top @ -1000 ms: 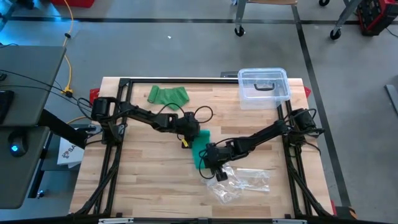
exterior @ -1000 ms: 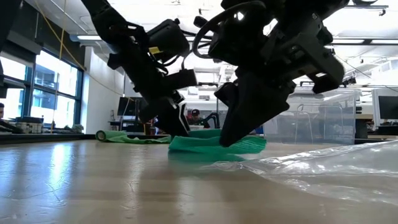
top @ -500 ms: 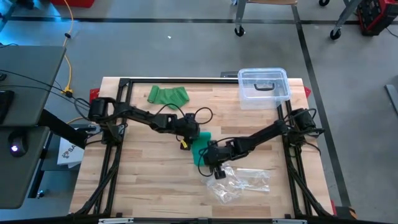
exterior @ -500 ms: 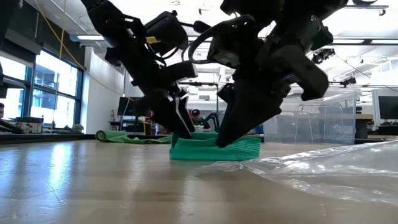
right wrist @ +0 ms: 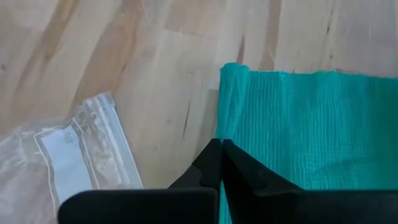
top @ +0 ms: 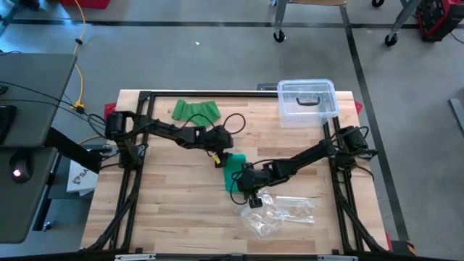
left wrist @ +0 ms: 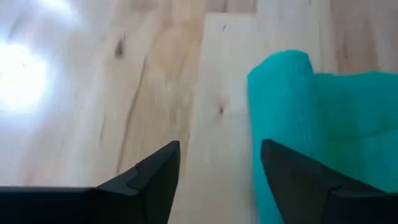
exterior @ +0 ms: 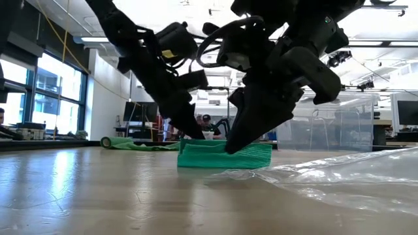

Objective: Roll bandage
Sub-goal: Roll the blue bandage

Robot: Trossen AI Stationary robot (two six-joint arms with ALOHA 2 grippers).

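**Right gripper pinches bandage edge, left gripper spread beside it**

The right arm reaches from the table's right side toward the middle, its wrist low. The right gripper [top: 243, 180] has its fingers pressed together on the near edge of the bandage [top: 233, 171]; in the right wrist view the two dark fingers [right wrist: 217, 163] meet over the green cloth [right wrist: 298, 130]. In the low view this gripper [exterior: 236, 145] slants down onto the cloth's top.

The left arm stretches from the table's left side toward the middle. The left gripper [top: 220, 155] sits at the bandage's far end, tilted down, its fingers spread, with bare wood showing between them in its wrist view; one finger [left wrist: 292, 177] is just beside the cloth [left wrist: 311, 118].

The bandage lies flat at mid-table, folded into a short thick pad [exterior: 225, 154]. Its long axis runs from far to near across the table.

A clear bag [top: 279, 212] lies just beside the right gripper, toward the near edge. A second green bandage [top: 195, 110] lies well apart at the far side, and a clear bin [top: 307, 101] stands at the far right corner.
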